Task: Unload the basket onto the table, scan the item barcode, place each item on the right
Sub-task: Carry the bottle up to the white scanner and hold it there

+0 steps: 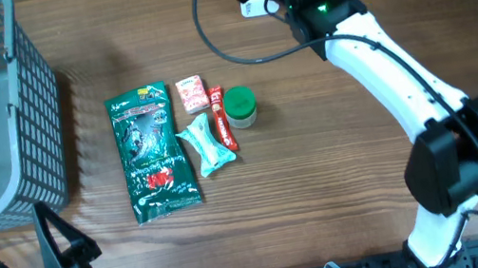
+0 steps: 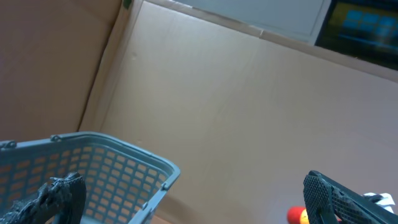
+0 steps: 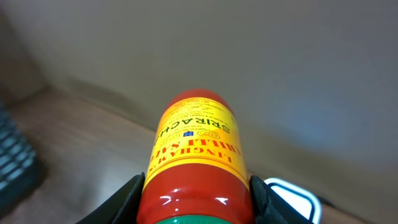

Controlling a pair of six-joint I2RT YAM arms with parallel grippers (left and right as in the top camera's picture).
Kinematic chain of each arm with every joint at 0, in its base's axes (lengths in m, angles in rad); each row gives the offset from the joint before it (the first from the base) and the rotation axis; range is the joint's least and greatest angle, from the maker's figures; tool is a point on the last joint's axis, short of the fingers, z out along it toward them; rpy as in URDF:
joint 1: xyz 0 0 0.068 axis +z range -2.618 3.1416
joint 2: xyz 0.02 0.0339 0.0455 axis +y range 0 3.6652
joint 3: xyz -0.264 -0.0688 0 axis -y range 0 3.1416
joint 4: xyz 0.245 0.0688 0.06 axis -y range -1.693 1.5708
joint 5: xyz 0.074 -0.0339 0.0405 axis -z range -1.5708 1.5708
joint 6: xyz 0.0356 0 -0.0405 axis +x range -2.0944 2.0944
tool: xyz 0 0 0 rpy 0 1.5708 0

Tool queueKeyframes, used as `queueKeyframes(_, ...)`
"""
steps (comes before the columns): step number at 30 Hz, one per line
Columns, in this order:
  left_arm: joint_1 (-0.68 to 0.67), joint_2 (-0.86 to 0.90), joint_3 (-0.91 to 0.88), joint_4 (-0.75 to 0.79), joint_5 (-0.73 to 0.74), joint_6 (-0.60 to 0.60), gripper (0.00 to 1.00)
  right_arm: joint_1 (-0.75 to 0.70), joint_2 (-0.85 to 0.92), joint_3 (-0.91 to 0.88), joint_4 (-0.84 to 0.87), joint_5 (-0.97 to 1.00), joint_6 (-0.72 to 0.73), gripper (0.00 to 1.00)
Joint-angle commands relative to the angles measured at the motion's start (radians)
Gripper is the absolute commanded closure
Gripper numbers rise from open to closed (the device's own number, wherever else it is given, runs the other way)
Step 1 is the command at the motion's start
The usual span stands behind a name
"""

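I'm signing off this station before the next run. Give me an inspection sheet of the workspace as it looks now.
Surface: wooden table, bare wood around the items.
Job's things: sriracha bottle held up at the far side; no barcode visible on the side shown.
Clutter: green packet, small box, teal wrapper, red stick pack and green-lidded jar grouped mid-table; grey basket at the left.
Grippers: left gripper open and empty at the near edge; right gripper shut on the bottle.
Cables: black cable loops beside the right arm.
Surroundings: plain beige panel; a white object below the bottle, unidentifiable.
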Motion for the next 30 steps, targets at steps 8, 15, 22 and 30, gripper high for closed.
queueKeyframes(8,0.044,-0.003,-0.017,0.011,-0.024,-0.001,0.00,-0.108,0.180,0.007,0.280,-0.183,0.104,0.73)
queueKeyframes(15,0.067,-0.003,-0.027,0.012,-0.025,-0.001,0.00,-0.117,0.276,0.007,0.370,-0.245,0.120,0.69)
queueKeyframes(22,0.069,-0.003,-0.068,0.016,-0.035,-0.001,0.00,-0.117,0.376,0.007,0.517,-0.195,0.098,0.69)
queueKeyframes(30,0.069,-0.003,-0.122,0.037,-0.047,-0.001,0.00,-0.139,0.449,0.007,0.552,-0.177,0.091,0.66)
